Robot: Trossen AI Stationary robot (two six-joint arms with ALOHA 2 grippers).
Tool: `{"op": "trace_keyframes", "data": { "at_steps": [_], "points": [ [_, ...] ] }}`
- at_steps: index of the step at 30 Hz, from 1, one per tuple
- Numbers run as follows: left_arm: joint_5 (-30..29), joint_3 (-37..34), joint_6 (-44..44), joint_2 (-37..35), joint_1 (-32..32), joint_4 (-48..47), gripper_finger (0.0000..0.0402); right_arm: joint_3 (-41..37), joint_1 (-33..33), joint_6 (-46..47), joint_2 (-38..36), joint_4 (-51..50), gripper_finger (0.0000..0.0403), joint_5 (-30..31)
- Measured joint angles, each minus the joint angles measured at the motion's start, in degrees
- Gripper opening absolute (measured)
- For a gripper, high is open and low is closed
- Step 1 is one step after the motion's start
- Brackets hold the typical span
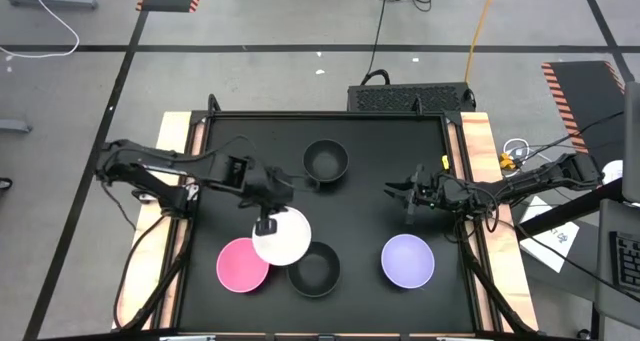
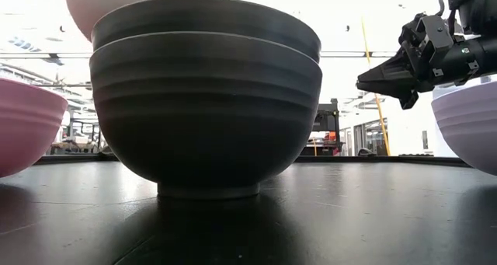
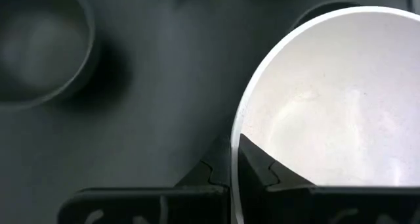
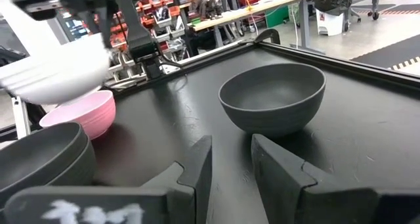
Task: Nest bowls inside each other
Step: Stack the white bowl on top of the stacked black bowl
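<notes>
My left gripper is shut on the white bowl, which it holds in the air between the pink bowl and a stack of two black bowls. In the low view the white bowl shows above the black stack. A third black bowl stands on its foot at the far middle of the table. The lavender bowl stands near right. My right gripper is open and empty, level above the table, and points toward the far black bowl. My left gripper pinches the white bowl's rim on the side toward the table's far left, with one finger inside the bowl and one outside. The fingers come from above, pointing down. The bowl is lifted clear, mouth up and a little tilted.
The black tabletop has a raised rim, and wooden boards run along both sides. A dark box stands behind the far edge. There is free room in the middle between the far black bowl and the lavender bowl.
</notes>
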Motion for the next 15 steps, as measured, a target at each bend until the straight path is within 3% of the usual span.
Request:
{"op": "trace_keyframes", "data": {
  "at_steps": [10, 15],
  "points": [
    [-1.34, 8.49, 1.33, 4.63, -5.02, -1.92, 0.0004, 0.00, 0.00, 0.20, 0.02, -0.07, 0.0098, 0.00],
    [1.91, 9.98, 1.40, 5.09, -5.67, -0.61, 0.0004, 0.00, -0.01, 0.20, 0.00, -0.02, 0.0098, 0.00]
  ]
}}
